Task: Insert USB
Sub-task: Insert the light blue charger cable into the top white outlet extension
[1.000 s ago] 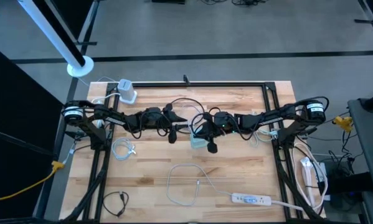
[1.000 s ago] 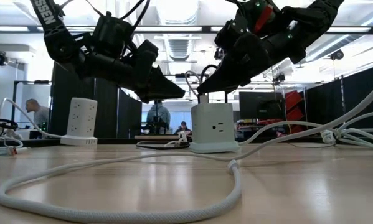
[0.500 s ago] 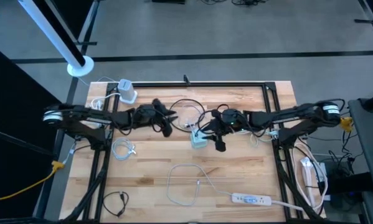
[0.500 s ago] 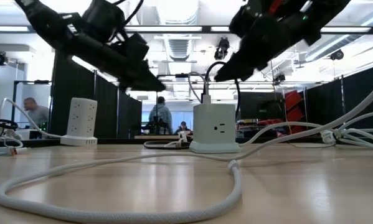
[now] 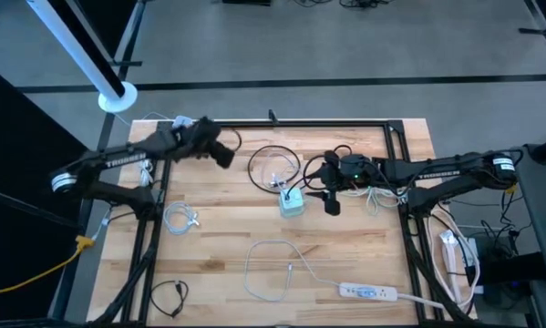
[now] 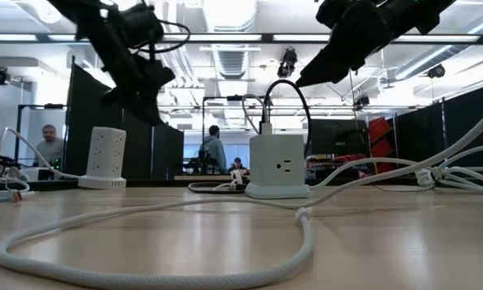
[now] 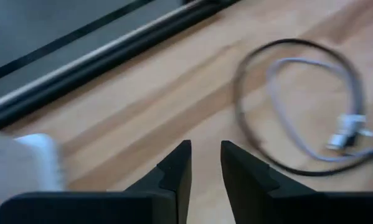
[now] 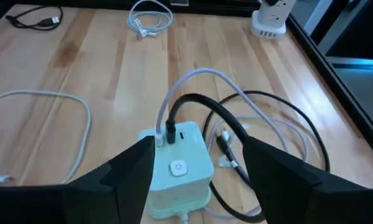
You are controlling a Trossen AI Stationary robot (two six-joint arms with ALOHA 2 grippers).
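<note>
A black cable point(image 8: 171, 121) stands plugged into the pale green charger block point(image 8: 177, 167) mid-table. Just beside the block, the right gripper point(image 8: 195, 163) hangs spread apart and empty. Well away from it, the left gripper point(image 7: 205, 163) looks nearly closed, empty.

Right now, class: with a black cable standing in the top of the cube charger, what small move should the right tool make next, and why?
Probably lift the right tool straight up and clear. It is open and holds nothing, while the black cable already stands plugged into the cube charger, so the insertion looks done.
</note>
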